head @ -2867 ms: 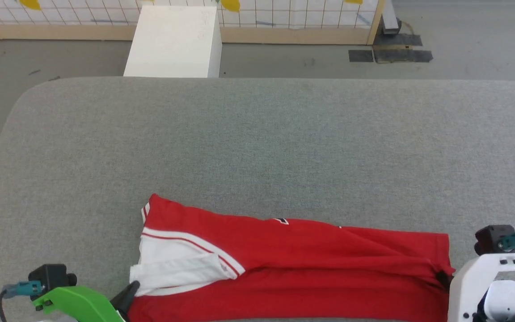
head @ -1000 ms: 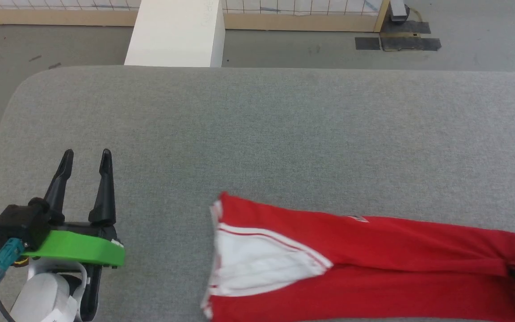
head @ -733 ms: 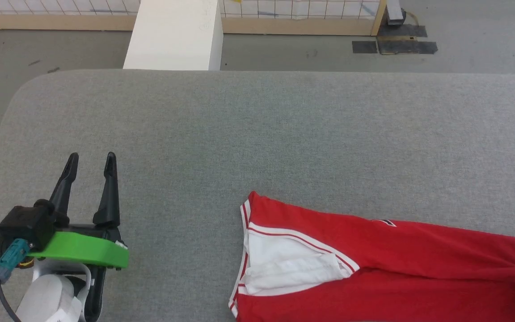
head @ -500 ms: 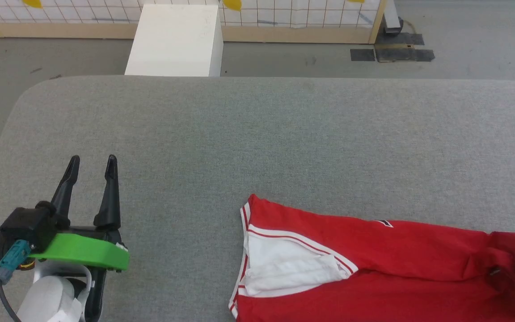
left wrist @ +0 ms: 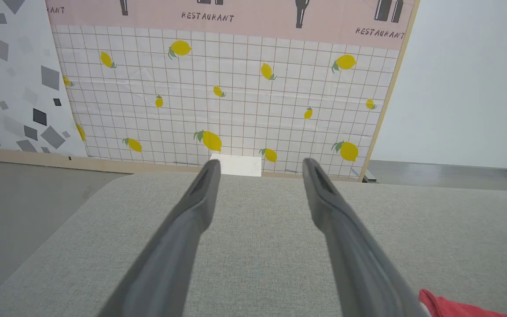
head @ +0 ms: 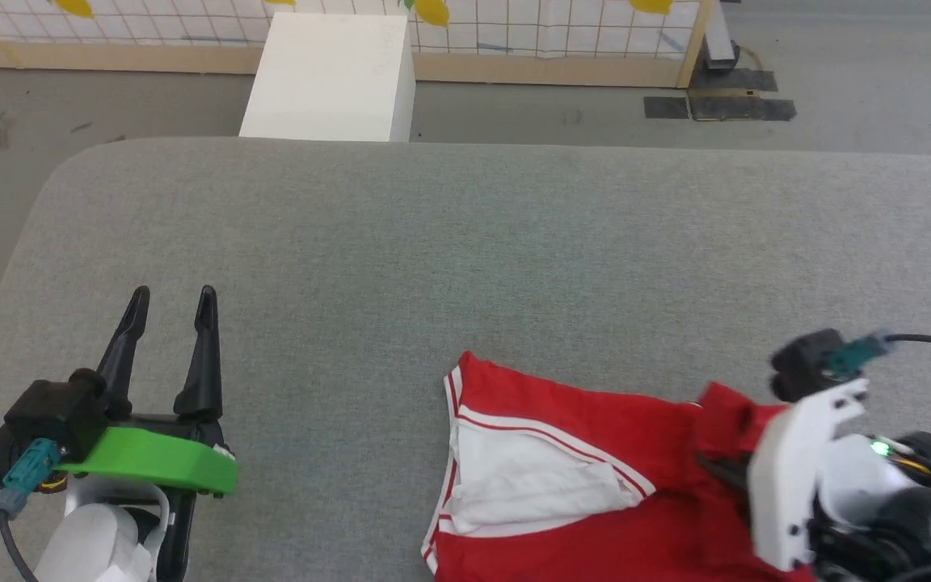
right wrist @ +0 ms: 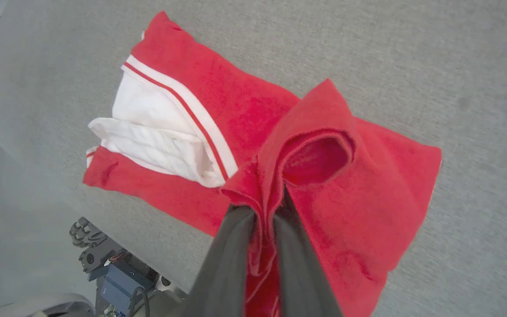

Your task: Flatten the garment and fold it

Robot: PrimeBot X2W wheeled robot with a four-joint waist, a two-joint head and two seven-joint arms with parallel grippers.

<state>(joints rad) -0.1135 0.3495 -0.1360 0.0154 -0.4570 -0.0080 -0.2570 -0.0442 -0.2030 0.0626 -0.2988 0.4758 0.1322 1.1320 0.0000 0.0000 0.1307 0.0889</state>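
The garment (head: 579, 428) lies on the grey counter (head: 465, 242) at the near edge, right of centre in the head view, folded into a long red band with its white, stripe-trimmed section facing up at the end toward the robot's left. The right hand (head: 720, 467) is closed on the garment at the opposite end. In the right wrist view the two dark fingers of the right hand (right wrist: 262, 211) are pressed together with a ridge of red fabric pinched between them, and the gripped end of the garment (right wrist: 218, 88) stands up from the counter (right wrist: 368, 44) in a peaked, hollow fold. The rest of the cloth rests flat on the surface. The left hand (head: 174, 293) hovers over the counter at the lower left of the head view, well apart from the garment, with its fingers spread and nothing between them. In the left wrist view the left hand (left wrist: 261, 164) shows the same open gap, bare counter (left wrist: 258, 264) lies beneath it, and a red corner of the garment (left wrist: 451, 306) appears at the lower right edge. Beyond the far edge of the counter a white box (head: 328, 77) stands on the floor (head: 150, 105) in front of a gridded wall panel (left wrist: 236, 88) printed with lemons.
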